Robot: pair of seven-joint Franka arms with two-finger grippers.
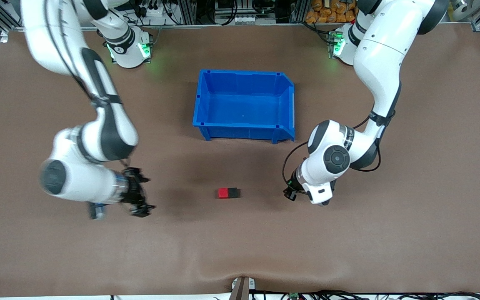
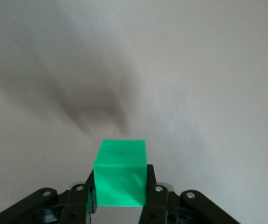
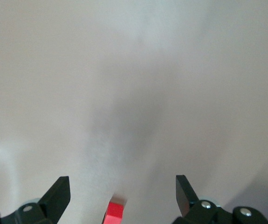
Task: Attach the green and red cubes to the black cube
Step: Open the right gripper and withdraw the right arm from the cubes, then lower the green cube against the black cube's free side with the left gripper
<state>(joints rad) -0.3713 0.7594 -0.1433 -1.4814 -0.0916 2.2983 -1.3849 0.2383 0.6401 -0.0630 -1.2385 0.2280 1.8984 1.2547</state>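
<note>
Broadly, the brown cloth-covered bench (image 1: 390, 233) carried a large open blue plastic bin (image 1: 206, 104) toward the robots' bases, and nearer the front camera than the bin sat the joined pair: a small matte red cube (image 1: 223, 193) touching a small matte black cube (image 1: 233, 193), set side by side in a short row whose long axis ran along the line between the two arms.

The left pincer (image 2: 120, 198) hung over the bench at the black cube's end of that row, its fingers (image 2: 151, 193) clenched on a small bright green plastic cube (image 2: 120, 175), which showed clearly only in the left wrist view; in the front view the wrist hid it. From this pincer the row lay toward the right arm's end of the bench, black face first and seemingly unobstructed. The red cube occupied the other face, so the free black side was the one turned toward the green cube.

The right pincer (image 1: 141, 197) was released, jaws wide and holding nothing, over the bench at the red cube's end of the row and well apart from it; in its wrist view the red cube (image 3: 114, 213) showed just between its spread fingers (image 3: 59, 196). That arm was moving fast.

By this reading red was already attached and green was left. The coming move likely turned on carrying the green cube along the row's axis, level and square, to meet the bare black face without nudging the pair askew.
</note>
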